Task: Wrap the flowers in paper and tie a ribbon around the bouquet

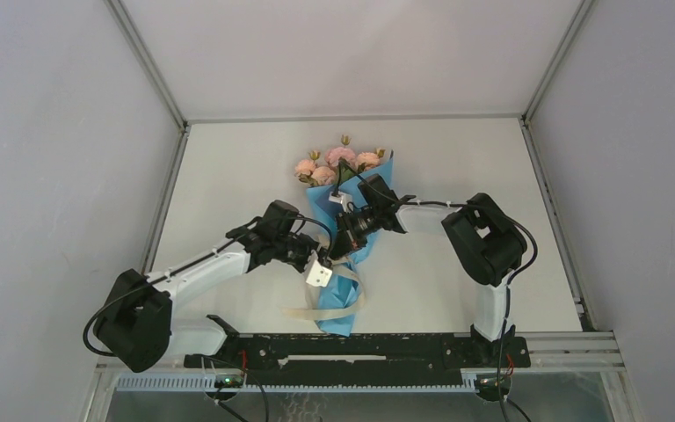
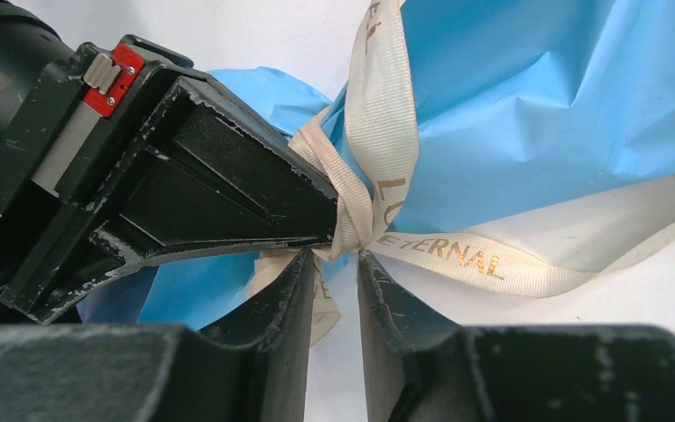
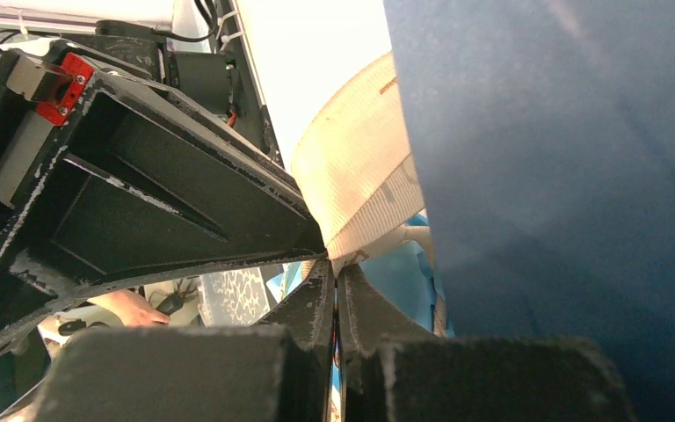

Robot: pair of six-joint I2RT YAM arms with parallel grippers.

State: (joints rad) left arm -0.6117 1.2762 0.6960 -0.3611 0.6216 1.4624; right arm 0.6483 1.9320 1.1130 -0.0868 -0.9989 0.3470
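The bouquet point(image 1: 344, 229) lies lengthwise mid-table, its light blue paper point(image 2: 536, 97) wrapped round the flowers point(image 1: 338, 161), whose pink blooms show at the far end. Cream ribbon point(image 2: 385, 105) printed "ETERNAL" is knotted round the cone's narrow part. My left gripper point(image 2: 337, 257) is closing on the knot at its very tips, with a gap left between the fingers behind it. My right gripper point(image 3: 336, 268) is shut on the ribbon point(image 3: 352, 185) just next to that knot; its black body point(image 2: 185, 185) meets the knot from the right. The paper's navy face point(image 3: 562, 220) fills the right of the right wrist view.
Loose ribbon loops and tails point(image 1: 321, 306) trail on the table by the cone's near tip point(image 1: 338, 325). Both arms meet over the cone's middle point(image 1: 334, 251). Grey walls enclose the white table point(image 1: 228, 176) on three sides.
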